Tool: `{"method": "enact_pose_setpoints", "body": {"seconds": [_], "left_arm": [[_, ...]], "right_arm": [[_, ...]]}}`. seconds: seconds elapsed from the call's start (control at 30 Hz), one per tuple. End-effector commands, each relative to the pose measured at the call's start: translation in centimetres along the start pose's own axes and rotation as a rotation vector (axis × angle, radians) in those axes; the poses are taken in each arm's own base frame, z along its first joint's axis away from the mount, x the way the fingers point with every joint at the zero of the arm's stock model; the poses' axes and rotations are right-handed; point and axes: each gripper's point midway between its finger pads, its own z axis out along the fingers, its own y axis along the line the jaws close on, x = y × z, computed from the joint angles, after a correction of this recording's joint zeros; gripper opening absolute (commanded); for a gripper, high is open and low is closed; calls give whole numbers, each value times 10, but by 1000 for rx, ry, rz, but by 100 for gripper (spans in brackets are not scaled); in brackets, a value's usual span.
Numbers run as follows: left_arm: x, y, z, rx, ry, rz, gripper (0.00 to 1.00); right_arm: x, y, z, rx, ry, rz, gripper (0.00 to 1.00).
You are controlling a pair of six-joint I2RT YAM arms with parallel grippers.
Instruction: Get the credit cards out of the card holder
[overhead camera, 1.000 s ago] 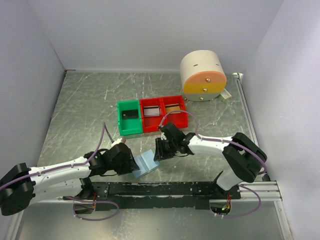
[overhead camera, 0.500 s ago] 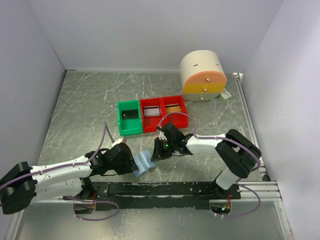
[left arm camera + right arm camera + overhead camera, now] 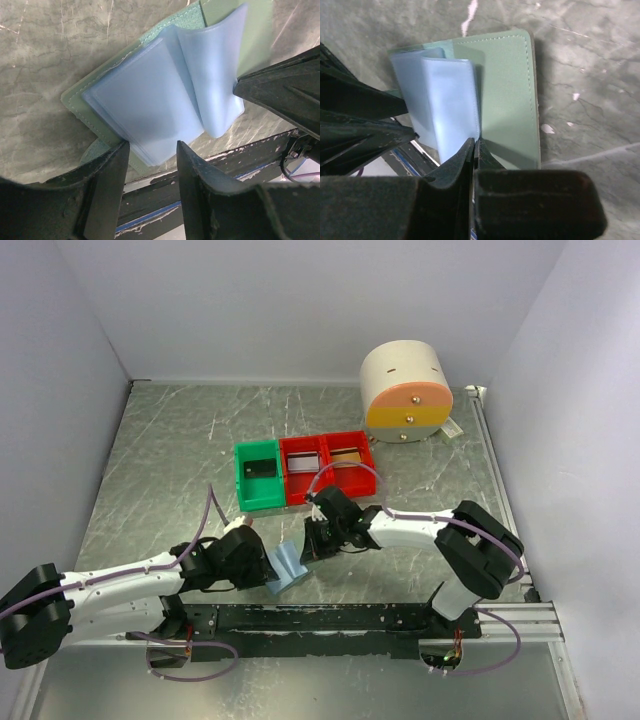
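The card holder [image 3: 287, 568] lies near the front rail, with pale blue translucent sleeves [image 3: 145, 100] on a pale green cover [image 3: 505, 90]. My right gripper [image 3: 313, 545] is shut on the edge of one blue sleeve leaf [image 3: 445, 100]. The leaf stands up, folded over toward the left. My left gripper [image 3: 150, 150] is open, its fingers either side of the sleeve stack's near corner. The stack touches one finger and a gap shows at the other. No credit cards show in the sleeves.
A green bin [image 3: 258, 475] and two red bins [image 3: 303, 470] stand in a row behind the holder, with dark and tan items inside. A round cream drawer unit [image 3: 405, 390] is at the back right. A black rail [image 3: 330, 618] runs along the front edge.
My right gripper moved left and shut on a sleeve leaf. The holder went from lying spread flat to having that leaf raised and folded over. The left jaws narrowed slightly.
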Motion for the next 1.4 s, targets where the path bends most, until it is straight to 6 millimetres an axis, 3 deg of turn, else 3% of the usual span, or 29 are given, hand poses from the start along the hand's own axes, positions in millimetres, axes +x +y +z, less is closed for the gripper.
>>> {"method": "enact_pose_setpoints", "body": {"seconds": [0.0,0.3,0.63,0.77,0.93,1.17,1.37], "left_arm": [[-6,1,3,-17,-39,-8,58],[-10,-5,11,-20,-49,-17,58],[-28,-39,12,180,-147,-88,53],[-28,-30,12,120,-150,-94,50],[-23,-9,15,6,-126,-80,37],[-26,5,2,-89,-131,-44,47],[-36,5,-18,-113,-168,-3,62]], "right_arm": [[6,-21,2,112,14,27,1],[29,-42,12,155,78,68,6],[51,-50,13,156,125,88,6],[48,-50,12,165,114,81,6],[40,-45,11,157,97,70,6],[27,-37,-5,169,30,69,7],[17,-30,-33,188,-69,85,16]]}}
